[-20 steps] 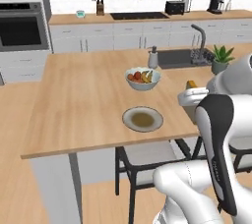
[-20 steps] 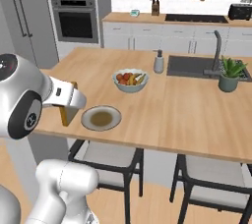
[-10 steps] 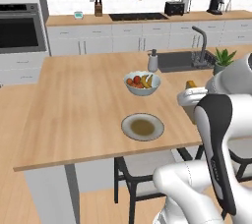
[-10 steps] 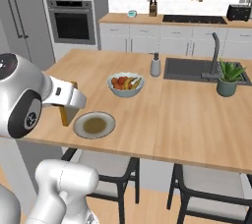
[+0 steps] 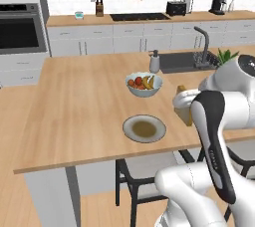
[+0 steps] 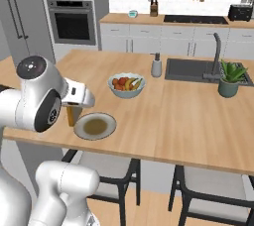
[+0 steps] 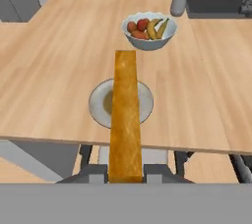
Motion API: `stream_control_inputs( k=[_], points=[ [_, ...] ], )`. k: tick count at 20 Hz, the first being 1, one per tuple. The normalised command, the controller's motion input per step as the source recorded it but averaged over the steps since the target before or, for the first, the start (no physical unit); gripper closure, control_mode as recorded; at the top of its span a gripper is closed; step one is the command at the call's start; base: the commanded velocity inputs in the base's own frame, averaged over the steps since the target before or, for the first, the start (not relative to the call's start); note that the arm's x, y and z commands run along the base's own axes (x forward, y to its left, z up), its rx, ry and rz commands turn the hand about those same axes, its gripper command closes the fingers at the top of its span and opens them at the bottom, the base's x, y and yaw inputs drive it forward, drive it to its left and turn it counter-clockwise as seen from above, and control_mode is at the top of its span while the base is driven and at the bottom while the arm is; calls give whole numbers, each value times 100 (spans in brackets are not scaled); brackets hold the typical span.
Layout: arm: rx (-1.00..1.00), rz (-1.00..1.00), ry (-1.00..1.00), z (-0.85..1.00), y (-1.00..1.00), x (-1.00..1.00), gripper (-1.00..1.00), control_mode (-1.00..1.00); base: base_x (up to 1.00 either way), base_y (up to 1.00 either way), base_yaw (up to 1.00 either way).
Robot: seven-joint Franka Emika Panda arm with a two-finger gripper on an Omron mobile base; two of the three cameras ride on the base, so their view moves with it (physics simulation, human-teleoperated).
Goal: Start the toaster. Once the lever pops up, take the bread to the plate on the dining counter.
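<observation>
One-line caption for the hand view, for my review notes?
Gripper holds the bread edge-on, aimed toward the plate on the dining counter, fruit bowl beyond.

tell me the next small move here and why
Probably reach forward and lower the bread over the plate. The gripper is shut on the bread, held edge-on above the counter's near edge, and the plate lies just ahead, bare, nearer than the fruit bowl.
</observation>
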Motion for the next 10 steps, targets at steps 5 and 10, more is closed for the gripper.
stream_control_inputs(
  k=[5,10],
  points=[
    [6,34,18,-59,4,100,100,-100,0,0,0],
    [0,11,11,-34,14,59,100,-100,0,0,0]
  ],
)
